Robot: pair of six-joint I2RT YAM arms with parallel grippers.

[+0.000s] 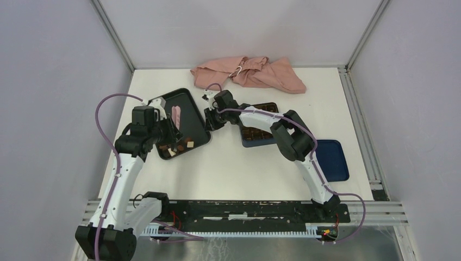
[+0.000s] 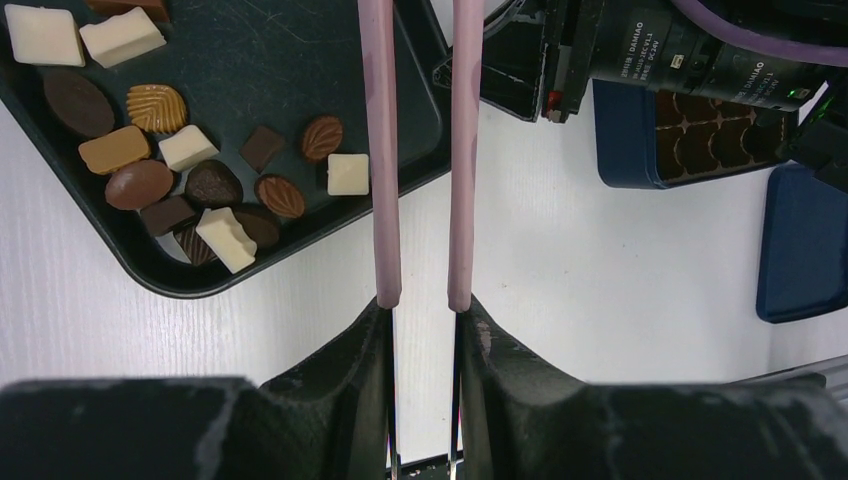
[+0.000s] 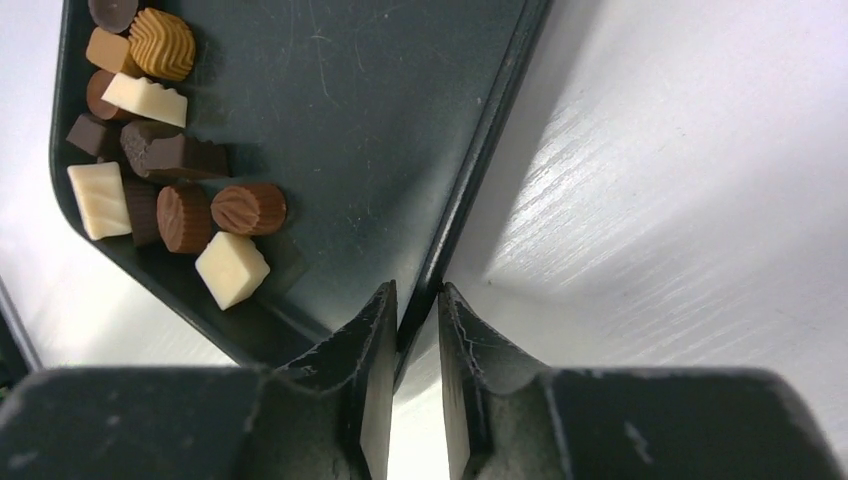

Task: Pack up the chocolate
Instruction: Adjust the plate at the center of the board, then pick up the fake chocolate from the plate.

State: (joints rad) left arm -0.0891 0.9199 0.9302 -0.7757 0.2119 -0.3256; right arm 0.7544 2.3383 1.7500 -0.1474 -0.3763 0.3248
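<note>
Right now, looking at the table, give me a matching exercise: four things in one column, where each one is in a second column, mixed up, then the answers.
Things:
1. chocolates
2. pink cloth
3. blue box
4. black tray

Places:
A. crumpled at the far edge of the table
B. rim between the right jaws
C. bunched in one corner of the tray
D. right of the tray, brown grid inside

Pairs: 1-C, 2-A, 3-D, 4-B.
</note>
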